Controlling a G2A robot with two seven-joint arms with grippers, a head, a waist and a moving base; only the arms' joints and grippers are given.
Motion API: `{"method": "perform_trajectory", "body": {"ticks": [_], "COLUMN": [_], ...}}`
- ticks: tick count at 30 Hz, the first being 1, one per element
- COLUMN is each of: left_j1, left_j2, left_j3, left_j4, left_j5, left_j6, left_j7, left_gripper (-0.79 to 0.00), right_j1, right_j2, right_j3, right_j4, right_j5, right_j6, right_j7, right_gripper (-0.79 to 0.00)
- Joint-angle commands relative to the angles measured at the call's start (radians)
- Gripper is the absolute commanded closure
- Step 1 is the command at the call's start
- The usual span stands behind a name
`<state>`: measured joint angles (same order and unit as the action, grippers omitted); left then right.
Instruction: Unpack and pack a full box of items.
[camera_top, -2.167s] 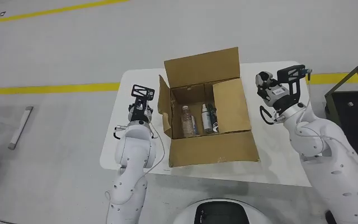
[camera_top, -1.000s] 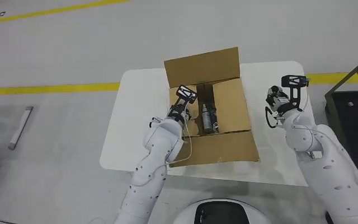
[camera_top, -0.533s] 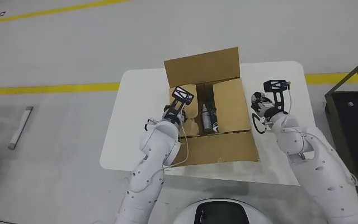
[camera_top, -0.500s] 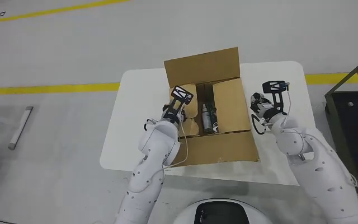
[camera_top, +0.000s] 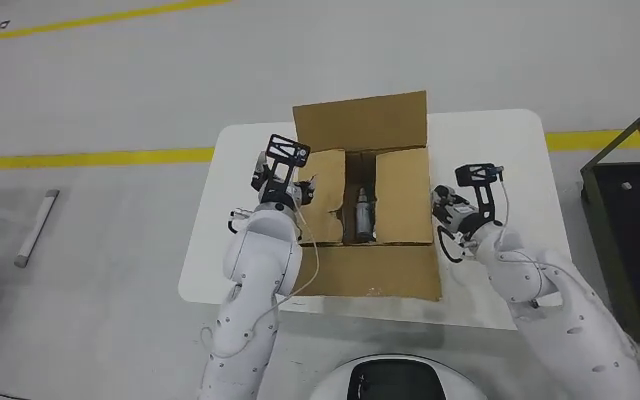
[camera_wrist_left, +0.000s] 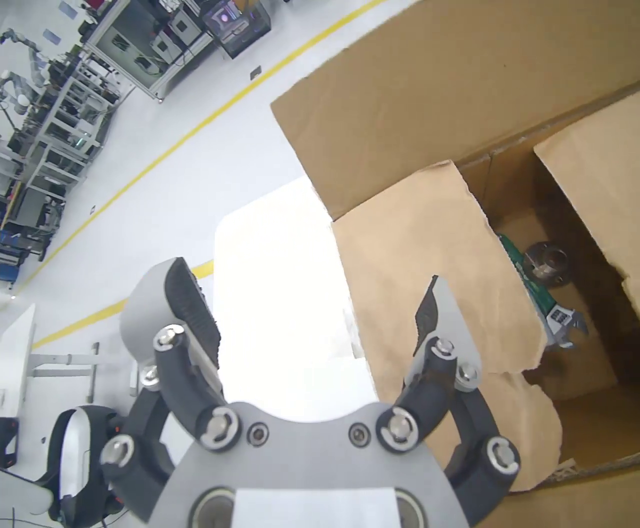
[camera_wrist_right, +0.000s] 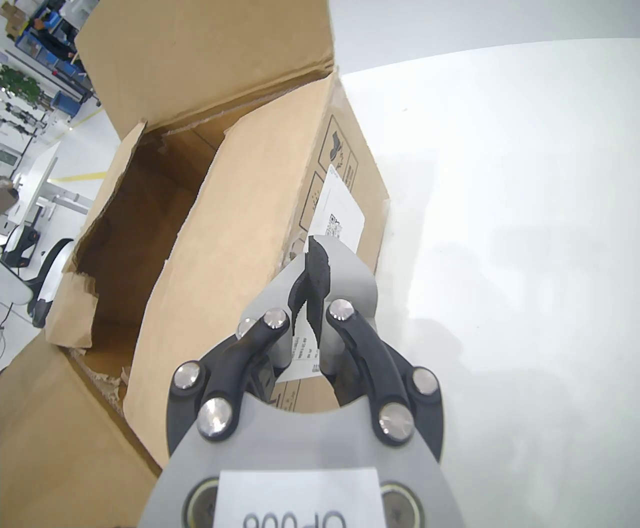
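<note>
A brown cardboard box stands mid-table with its back flap upright. Its two side flaps lie inward, leaving a narrow gap. A bottle shows in that gap. The left wrist view shows a wrench and a round metal part on the box floor. My left gripper is open and holds nothing, hovering at the left flap's outer edge. My right gripper is shut with nothing in it, its tips against the box's labelled right wall.
The white table has bare surface to the right of the box and a strip to its left. A dark green cabinet stands off the table's right end. The front flap hangs toward the near table edge.
My left gripper has drawn back from over the left flap to its outer edge, and the left flap now lies over the opening. My right gripper moved in against the box's right wall.
</note>
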<state>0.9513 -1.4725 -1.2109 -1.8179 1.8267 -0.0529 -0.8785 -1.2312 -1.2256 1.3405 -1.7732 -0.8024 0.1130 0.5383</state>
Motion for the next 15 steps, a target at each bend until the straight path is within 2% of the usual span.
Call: {"method": "perform_trajectory", "body": {"ticks": [1,6,9,12,15], "left_j1": [-0.004,-0.021,-0.028,-0.028,-0.026], "left_j2": [-0.002,-0.008,-0.010,-0.013,-0.014], "left_j3": [-0.003,-0.009,-0.012,-0.018,-0.022], "left_j4": [-0.009,-0.032,-0.039,-0.043,-0.042], "left_j5": [-0.002,-0.001,0.008,0.006,0.012], "left_j6": [0.017,0.070,0.085,0.102,0.109], "left_j7": [-0.007,-0.012,-0.012,-0.018,-0.022], "left_gripper": [-0.785,-0.785,-0.785,-0.785,-0.785], "right_j1": [-0.009,-0.029,-0.024,0.010,0.093], "right_j2": [-0.001,-0.002,0.002,0.007,0.011], "right_j3": [-0.009,-0.033,0.001,0.069,0.124], "right_j4": [-0.009,-0.034,-0.044,-0.020,0.055], "right_j5": [0.018,0.019,-0.010,-0.016,-0.038], "right_j6": [-0.008,-0.034,-0.014,0.002,0.010], "right_j7": [0.009,0.022,0.000,-0.025,-0.042], "right_gripper": [0.000,0.000,0.000,0.000,0.000]}}
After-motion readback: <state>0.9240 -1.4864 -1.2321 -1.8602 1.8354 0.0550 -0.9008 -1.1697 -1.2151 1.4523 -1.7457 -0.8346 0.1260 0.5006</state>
